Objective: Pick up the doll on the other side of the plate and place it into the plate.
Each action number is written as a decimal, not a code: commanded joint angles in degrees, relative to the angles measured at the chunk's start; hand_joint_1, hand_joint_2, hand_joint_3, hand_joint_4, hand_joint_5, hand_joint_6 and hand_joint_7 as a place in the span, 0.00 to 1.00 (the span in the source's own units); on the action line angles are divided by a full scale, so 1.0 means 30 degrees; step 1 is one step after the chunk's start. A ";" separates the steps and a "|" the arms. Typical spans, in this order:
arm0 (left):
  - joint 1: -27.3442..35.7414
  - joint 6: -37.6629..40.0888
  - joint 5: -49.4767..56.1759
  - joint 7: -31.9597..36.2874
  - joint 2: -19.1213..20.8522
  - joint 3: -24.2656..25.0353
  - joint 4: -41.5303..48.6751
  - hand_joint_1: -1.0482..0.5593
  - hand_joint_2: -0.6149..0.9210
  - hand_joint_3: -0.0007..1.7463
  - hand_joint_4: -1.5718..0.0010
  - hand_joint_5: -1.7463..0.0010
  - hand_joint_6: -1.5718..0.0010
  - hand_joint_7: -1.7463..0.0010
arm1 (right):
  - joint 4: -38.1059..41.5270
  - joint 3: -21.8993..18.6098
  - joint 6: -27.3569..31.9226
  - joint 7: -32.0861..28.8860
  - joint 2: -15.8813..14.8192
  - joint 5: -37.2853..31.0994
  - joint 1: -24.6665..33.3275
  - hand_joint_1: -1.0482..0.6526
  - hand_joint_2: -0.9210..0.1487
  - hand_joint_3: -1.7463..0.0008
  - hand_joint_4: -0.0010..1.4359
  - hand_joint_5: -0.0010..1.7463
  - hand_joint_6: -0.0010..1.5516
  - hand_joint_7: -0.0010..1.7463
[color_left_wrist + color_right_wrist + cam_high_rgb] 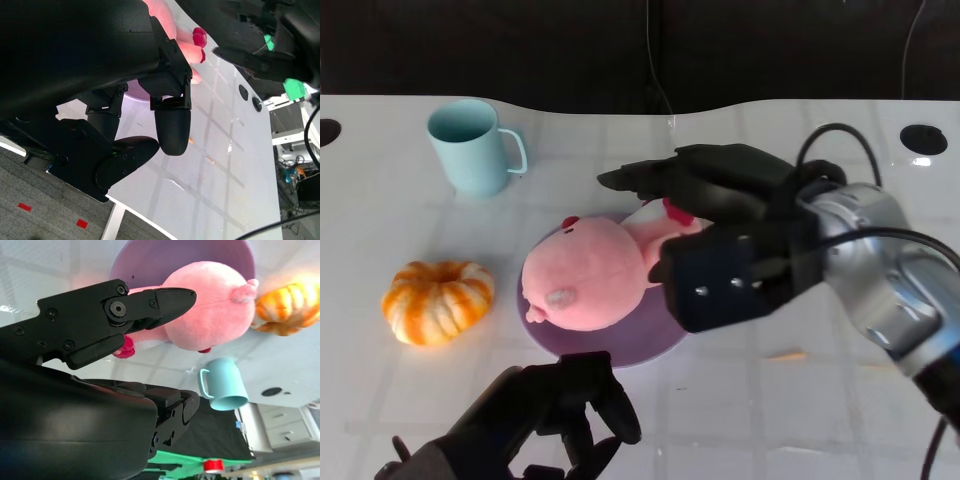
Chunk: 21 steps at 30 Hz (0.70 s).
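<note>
A pink pig doll (588, 282) is lying on its side in the purple plate (650, 345) at the middle of the white bench (800, 400), its snout turning toward the far edge of the bench and its red-tipped feet pointing toward the robot's right. The right hand (720, 235) is hovering just over the doll's rear, fingers spread above and beside the body; the wrist camera is showing one finger (150, 302) lying close along the doll's back while another is curling underneath in shadow, and whether they are pinching the plush or hanging just clear of it cannot be told from these views. That placement is suggesting a hand setting the toy down or letting it go, with the doll's weight already resting in the dish. The left hand (555, 415) is waiting low at the near edge of the bench, fingers curled inward on nothing, kept back, it seems, so as not to crowd the plate. A pale blue mug (472, 147) is standing upright well apart at the far left, handle toward the plate. The doll appears to be overhanging the rim at its feet, so a careless withdrawal could be dragging it off.
</note>
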 commanded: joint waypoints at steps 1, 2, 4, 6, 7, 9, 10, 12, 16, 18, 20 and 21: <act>0.0038 0.0044 0.0061 0.0314 0.0079 0.0114 0.0047 0.55 0.76 0.61 0.59 0.00 0.60 0.17 | -0.2202 -0.0922 0.0121 0.0293 -0.1034 0.0543 0.1393 0.13 0.00 0.88 0.01 0.18 0.10 0.00; 0.0033 0.0033 0.0071 0.0310 0.0085 0.0124 0.0075 0.56 0.76 0.61 0.59 0.00 0.60 0.17 | -0.2832 -0.1199 0.0152 0.0243 -0.1196 0.0706 0.1887 0.14 0.00 0.88 0.02 0.18 0.11 0.01; 0.0027 -0.0095 0.0204 0.0345 0.0128 0.0127 0.0136 0.56 0.76 0.60 0.59 0.00 0.60 0.17 | -0.4039 -0.1838 0.0135 0.0021 -0.1466 0.1162 0.3024 0.17 0.00 0.89 0.05 0.20 0.13 0.01; 0.0036 -0.0187 0.0331 0.0378 0.0170 0.0117 0.0166 0.56 0.76 0.61 0.57 0.00 0.60 0.17 | -0.5049 -0.2501 -0.0137 -0.0201 -0.1763 0.1696 0.4220 0.21 0.00 0.90 0.09 0.22 0.15 0.02; 0.0051 -0.0127 0.0225 0.0343 0.0121 0.0137 0.0177 0.57 0.76 0.61 0.57 0.00 0.59 0.17 | -0.5547 -0.2805 -0.0268 -0.0276 -0.1962 0.1890 0.4814 0.22 0.00 0.90 0.11 0.23 0.16 0.03; 0.0058 -0.0110 0.0067 0.0285 0.0043 0.0167 0.0226 0.57 0.76 0.61 0.57 0.00 0.59 0.17 | -0.6328 -0.3327 -0.0576 -0.0589 -0.2228 0.2152 0.5850 0.24 0.00 0.91 0.16 0.26 0.22 0.05; 0.0056 -0.0159 0.0057 0.0267 0.0042 0.0168 0.0248 0.57 0.76 0.60 0.57 0.00 0.59 0.17 | -0.6588 -0.3678 -0.1062 -0.1012 -0.2316 0.2386 0.6494 0.25 0.00 0.91 0.18 0.27 0.24 0.06; 0.0041 -0.0235 0.0066 0.0246 0.0061 0.0167 0.0268 0.57 0.76 0.59 0.58 0.00 0.59 0.18 | -0.6837 -0.4171 -0.1815 -0.1691 -0.2370 0.2737 0.7366 0.28 0.00 0.93 0.26 0.31 0.31 0.08; 0.0042 -0.0297 0.0036 0.0226 0.0106 0.0221 0.0294 0.56 0.77 0.58 0.58 0.00 0.59 0.18 | -0.7985 -0.5469 -0.2106 -0.3114 -0.2013 0.3510 0.9889 0.38 0.00 0.97 0.38 0.46 0.44 0.13; 0.0053 -0.0309 0.0066 0.0218 0.0166 0.0229 0.0258 0.56 0.77 0.58 0.57 0.00 0.59 0.18 | -0.8463 -0.5948 -0.2180 -0.3669 -0.1845 0.3930 1.0966 0.43 0.00 0.98 0.41 0.53 0.48 0.16; 0.0059 -0.0291 0.0133 0.0229 0.0210 0.0218 0.0195 0.56 0.77 0.58 0.57 0.00 0.59 0.18 | -0.8907 -0.6293 -0.2039 -0.4051 -0.1650 0.4239 1.1829 0.49 0.01 0.99 0.46 0.57 0.53 0.18; 0.0041 -0.0343 0.0149 0.0230 0.0228 0.0221 0.0219 0.56 0.77 0.58 0.57 0.00 0.59 0.17 | -0.9307 -0.6501 -0.1788 -0.4120 -0.1548 0.4427 1.2425 0.51 0.01 0.99 0.48 0.59 0.55 0.20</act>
